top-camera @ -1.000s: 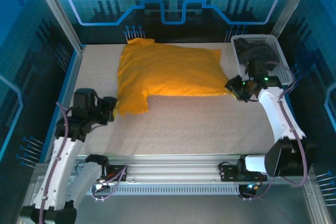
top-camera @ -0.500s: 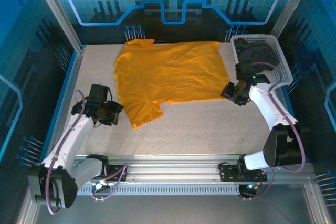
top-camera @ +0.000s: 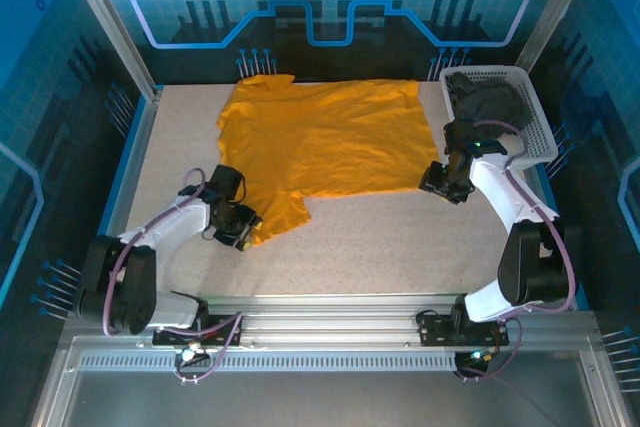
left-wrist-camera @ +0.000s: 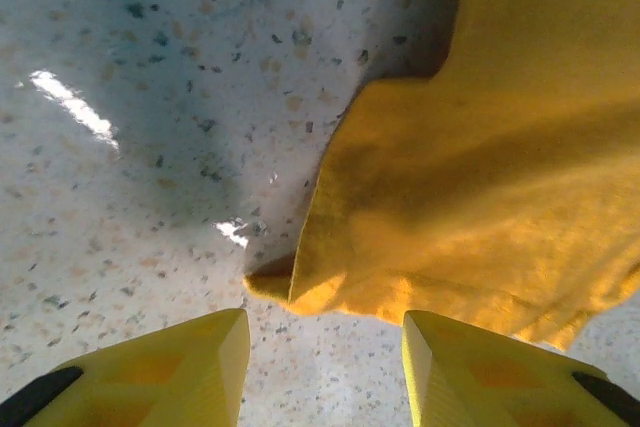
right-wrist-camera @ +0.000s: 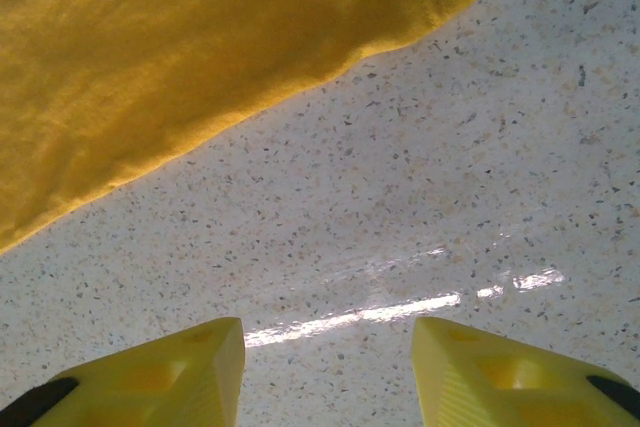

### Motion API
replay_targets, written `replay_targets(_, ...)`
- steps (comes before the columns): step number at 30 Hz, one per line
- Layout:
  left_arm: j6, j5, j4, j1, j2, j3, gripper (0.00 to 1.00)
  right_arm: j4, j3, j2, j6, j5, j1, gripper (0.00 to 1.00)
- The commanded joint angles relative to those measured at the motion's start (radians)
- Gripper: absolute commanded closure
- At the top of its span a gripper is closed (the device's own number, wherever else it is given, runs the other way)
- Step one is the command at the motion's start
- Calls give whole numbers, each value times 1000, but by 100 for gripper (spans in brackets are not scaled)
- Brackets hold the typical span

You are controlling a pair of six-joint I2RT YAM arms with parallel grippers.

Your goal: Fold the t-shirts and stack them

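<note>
Your left hand [left-wrist-camera: 325, 352] is open and holds nothing. The orange shirt [top-camera: 320, 142] lies flat on the counter [top-camera: 380, 237], its sleeve just ahead. Your right hand [right-wrist-camera: 328, 359] is open and empty too, near the shirt's edge.

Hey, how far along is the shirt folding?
Done: the mustard-orange cloth t-shirt lies spread flat on the table. In hand: left fingers open at its sleeve, right fingers open beside its hem corner, neither gripping. Left: every fold, plus the dark grey shirt in the white lattice basket.
</note>
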Motion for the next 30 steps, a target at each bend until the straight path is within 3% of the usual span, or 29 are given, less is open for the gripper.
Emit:
replay_targets(1, 26, -6, 77, -9, 58, -4, 55, 7, 18, 2, -14, -28, -7, 51)
replay_targets(4, 61, -33, 87, -9, 148, 39, 63, 7, 9, -8, -14, -25, -7, 51)
replay_targets(8, 71, -96, 57, -9, 154, 45, 98, 9, -7, -21, -14, -17, -7, 51)
replay_targets(14, 33, -156, -107, -8, -98, -80, 100, -7, -38, -49, 8, 24, -6, 52)
replay_targets(22, -119, -52, -162, -8, -454, -310, 100, -25, -125, -60, 70, 71, -15, 50)
replay_targets(25, -114, -51, -190, -8, -488, -309, 100, 43, -192, -53, 92, -11, -65, 49)
replay_targets(30, -94, -51, -221, -8, -489, -287, 100, 107, -221, -2, 98, -37, -102, 51)
